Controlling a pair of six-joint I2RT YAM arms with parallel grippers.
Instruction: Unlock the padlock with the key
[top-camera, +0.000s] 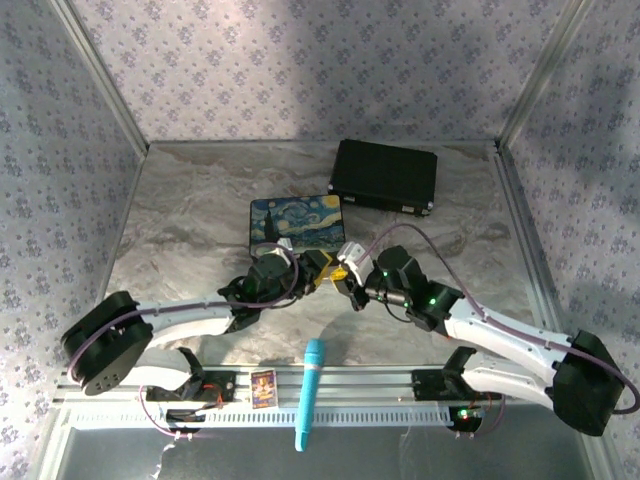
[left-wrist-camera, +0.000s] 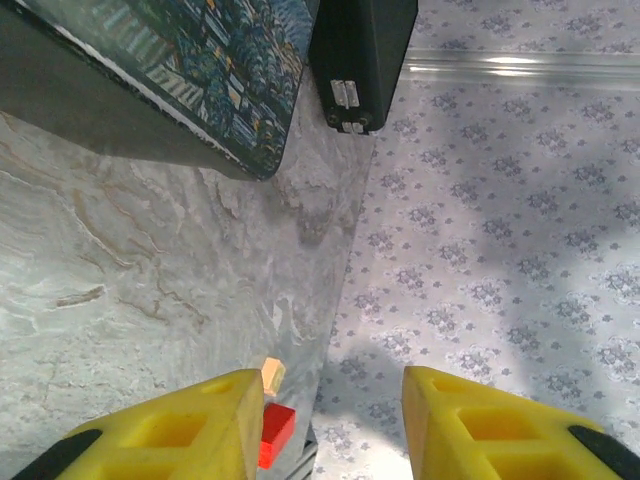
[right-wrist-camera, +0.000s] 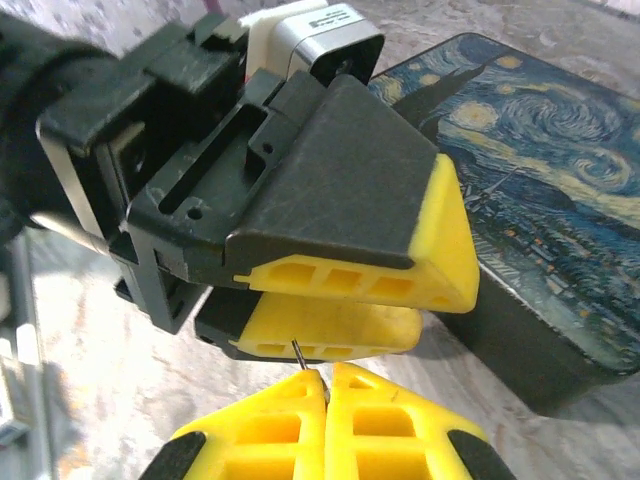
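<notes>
Floral-papered walls, marble tabletop

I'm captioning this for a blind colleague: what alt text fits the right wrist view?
The right gripper, yellow jaws shut on a thin metal tip, likely the key, faces the left gripper close up; the Starry Night box lies behind on the marble table.

My fingers are yellow. The painted box is swirly blue, the case black, the table grey marble.
</notes>
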